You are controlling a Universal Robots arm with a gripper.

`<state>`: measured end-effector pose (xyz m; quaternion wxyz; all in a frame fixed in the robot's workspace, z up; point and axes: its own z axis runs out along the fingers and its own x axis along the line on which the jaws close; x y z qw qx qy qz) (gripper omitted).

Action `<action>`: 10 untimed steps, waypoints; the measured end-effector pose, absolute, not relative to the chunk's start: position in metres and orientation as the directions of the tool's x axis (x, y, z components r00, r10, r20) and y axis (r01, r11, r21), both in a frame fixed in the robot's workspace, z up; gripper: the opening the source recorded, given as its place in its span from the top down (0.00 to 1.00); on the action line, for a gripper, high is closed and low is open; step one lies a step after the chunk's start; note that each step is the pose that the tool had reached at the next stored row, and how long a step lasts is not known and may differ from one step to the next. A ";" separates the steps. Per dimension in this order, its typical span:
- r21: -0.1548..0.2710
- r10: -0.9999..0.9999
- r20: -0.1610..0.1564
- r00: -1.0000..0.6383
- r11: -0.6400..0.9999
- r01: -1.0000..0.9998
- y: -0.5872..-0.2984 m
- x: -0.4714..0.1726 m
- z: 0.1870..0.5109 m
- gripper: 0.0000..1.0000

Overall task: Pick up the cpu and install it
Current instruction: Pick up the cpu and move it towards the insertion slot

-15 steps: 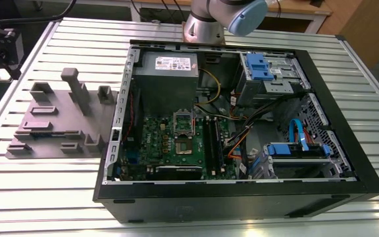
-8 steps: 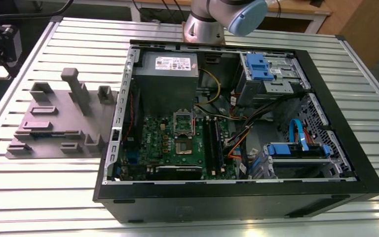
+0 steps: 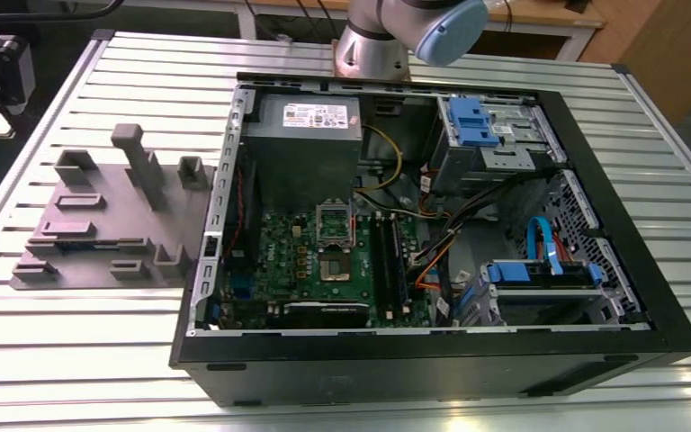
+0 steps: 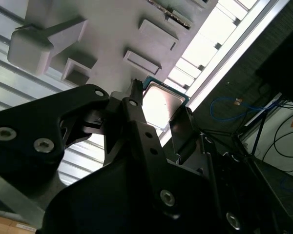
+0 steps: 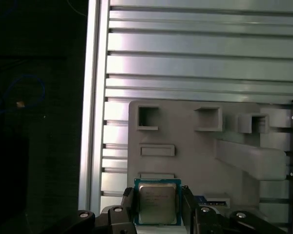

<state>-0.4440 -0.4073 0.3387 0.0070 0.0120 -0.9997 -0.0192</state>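
The cpu (image 5: 157, 202), a small square chip with a pale metal top and green rim, sits between my gripper's (image 5: 157, 196) two dark fingers (image 5: 129, 204), which press on its opposite edges. It hangs in the air well above the grey fixture plate (image 5: 185, 146). In the second wrist view the cpu (image 4: 162, 101) shines between the same black fingers (image 4: 136, 109), again over the fixture plate (image 4: 107, 34). The motherboard's socket frame (image 3: 335, 236) lies open-looking with a dark centre inside the computer case (image 3: 442, 351).
The fixture plate (image 3: 105, 225) with upright blocks stands at the exterior view's left of the case on the slatted metal table (image 3: 69, 351). Inside the case are a power supply (image 3: 303, 121), cables and blue drive brackets (image 3: 471, 121). The arm's base (image 3: 376, 49) rises behind the case.
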 end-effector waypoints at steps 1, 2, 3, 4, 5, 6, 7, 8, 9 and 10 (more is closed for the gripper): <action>0.039 -0.024 0.013 -1.000 0.999 -0.024 -0.407 -0.444 0.340 0.53; 0.039 -0.024 0.014 -1.000 0.999 -0.024 -0.407 -0.444 0.341 0.53; 0.039 -0.024 0.013 -1.000 0.999 -0.023 -0.407 -0.444 0.343 0.53; 0.039 -0.024 0.013 -1.000 0.999 -0.023 -0.407 -0.444 0.344 0.53; 0.038 -0.024 0.014 -1.000 0.999 -0.023 -0.407 -0.444 0.345 0.53; 0.039 -0.024 0.013 -1.000 0.999 -0.023 -0.407 -0.444 0.347 0.53; 0.039 -0.024 0.013 -1.000 0.999 -0.023 -0.407 -0.444 0.348 0.53; 0.039 -0.024 0.013 -1.000 0.999 -0.023 -0.407 -0.444 0.349 0.53; 0.039 -0.024 0.013 -1.000 0.999 -0.023 -0.407 -0.444 0.350 0.53; 0.039 -0.023 0.013 -1.000 0.999 -0.023 -0.407 -0.444 0.350 0.53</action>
